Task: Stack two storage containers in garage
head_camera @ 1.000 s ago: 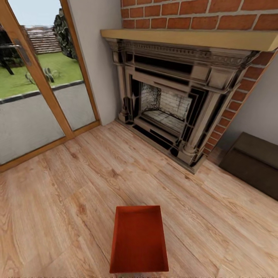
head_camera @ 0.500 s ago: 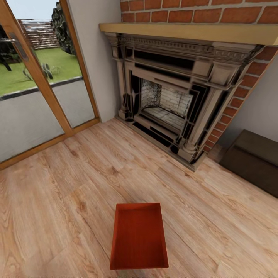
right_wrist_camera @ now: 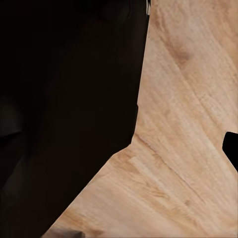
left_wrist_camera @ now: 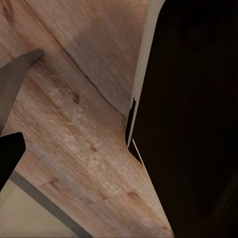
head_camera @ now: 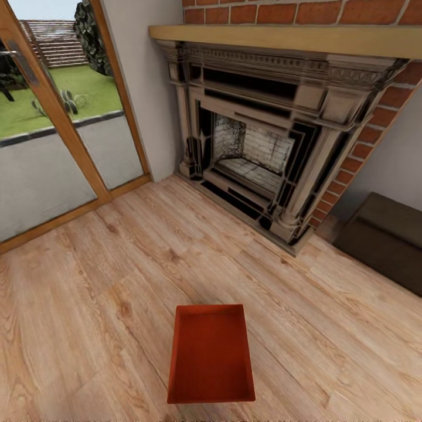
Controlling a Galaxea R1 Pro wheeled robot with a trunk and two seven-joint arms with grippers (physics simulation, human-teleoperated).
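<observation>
One red-orange open-top storage container (head_camera: 211,354) lies empty on the light wood-plank floor (head_camera: 105,281) of the living room, close in front of me and centred low in the head view. Nothing touches it. In the left wrist view a black fingertip (left_wrist_camera: 11,151) sits at the frame edge, and my left gripper (left_wrist_camera: 29,99) has only floor planks between its fingers. My right gripper (right_wrist_camera: 198,163) likewise shows one black fingertip (right_wrist_camera: 232,148) at the edge over bare planks. The second container is out of view.
Beyond the container stands an ornate dark fireplace (head_camera: 264,146) under a red-brick chimney (head_camera: 305,12). Wood-framed glass doors (head_camera: 58,117) line the left side. A dark brown low bench (head_camera: 387,240) sits at the right. My dark body (left_wrist_camera: 193,119) looms beside each wrist.
The whole head picture has shifted a little, so the camera has moved: the fireplace and container sit slightly higher in frame. The container itself lies where it was.
</observation>
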